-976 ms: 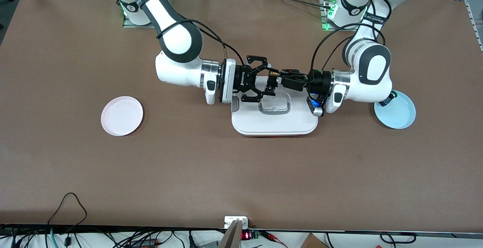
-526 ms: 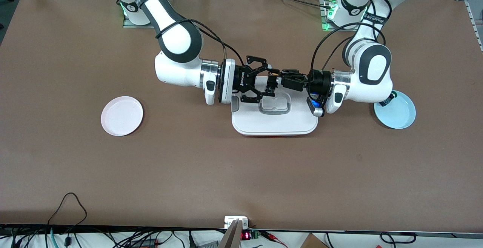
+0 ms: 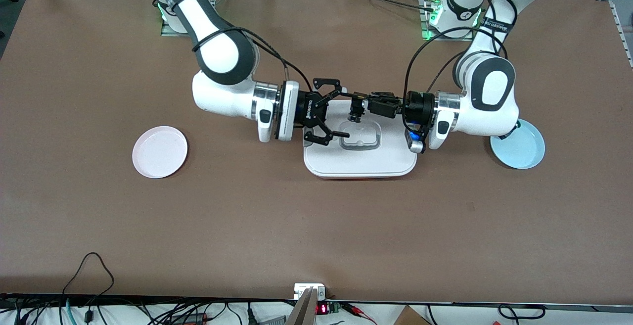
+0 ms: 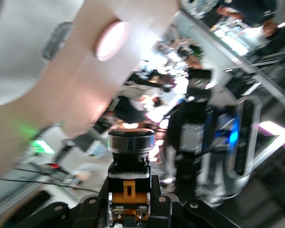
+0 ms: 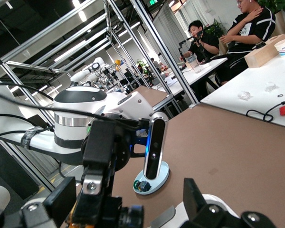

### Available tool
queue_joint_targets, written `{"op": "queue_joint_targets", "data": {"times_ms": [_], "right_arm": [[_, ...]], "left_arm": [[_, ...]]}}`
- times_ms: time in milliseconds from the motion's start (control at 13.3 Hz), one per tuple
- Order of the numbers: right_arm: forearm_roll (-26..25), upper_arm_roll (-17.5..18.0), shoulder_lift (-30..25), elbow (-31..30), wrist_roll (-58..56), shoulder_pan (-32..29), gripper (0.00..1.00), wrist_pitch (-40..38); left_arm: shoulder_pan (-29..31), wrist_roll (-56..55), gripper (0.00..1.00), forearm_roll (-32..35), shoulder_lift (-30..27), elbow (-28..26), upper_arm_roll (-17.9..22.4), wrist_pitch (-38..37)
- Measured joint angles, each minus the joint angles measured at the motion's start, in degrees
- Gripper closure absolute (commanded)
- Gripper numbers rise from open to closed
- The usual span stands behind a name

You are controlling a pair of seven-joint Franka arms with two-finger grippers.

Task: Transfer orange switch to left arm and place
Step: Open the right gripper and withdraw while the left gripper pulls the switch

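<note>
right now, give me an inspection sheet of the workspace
surface: brown table, bare across the part nearest the front camera.
job's things: orange switch held in the air over the box; the box lies at mid-table, lid on.
clutter: pink plate toward the right arm's end; blue plate toward the left arm's end, with a small part on it.
grippers: left gripper shut on the orange switch, over the box; right gripper open, over the box's edge, clear of the switch.
cables: black leads at the table's nearest edge.
surroundings: people at desks.
</note>
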Motion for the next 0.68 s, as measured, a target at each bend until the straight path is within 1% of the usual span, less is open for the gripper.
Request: {"op": "queue_joint_targets", "data": {"times_ms": [150, 225, 300, 451, 601, 676], "right_arm": [[-1.1, -0.5, 0.1, -0.2, 0.1, -4.6, 0.00, -7.5], [-2.7, -0.6, 0.2, -0.4, 0.5, -7.4, 0.00, -11.7], [-5.3, -0.7, 0.3, -0.4, 1.7, -10.5, 0.00, -16.0], [-12.7, -0.8, 0.3, -0.4, 5.3, -16.9, 0.00, -24.4], [-19.0, -0.9, 0.2, -0.3, 8.4, -22.9, 0.00, -30.6], [-21.5, -0.9, 0.2, -0.2, 9.9, -25.5, 0.00, -33.5]], "left_arm": [[0.1, 0.0, 0.89, 9.9, -0.1, 3.1, 0.5, 0.0], [0.3, 0.0, 0.89, 15.9, -0.1, 4.8, 0.5, -0.1], [0.6, 0.0, 0.90, 22.1, -0.2, 6.9, 0.5, -0.6], [1.5, 0.5, 0.91, 33.1, -0.2, 11.1, 0.5, -3.7], [2.1, 4.2, 0.91, 42.9, -0.3, 14.1, 0.6, -5.9], [2.4, 7.4, 0.91, 47.5, -0.3, 14.8, 0.6, -6.2]]}}
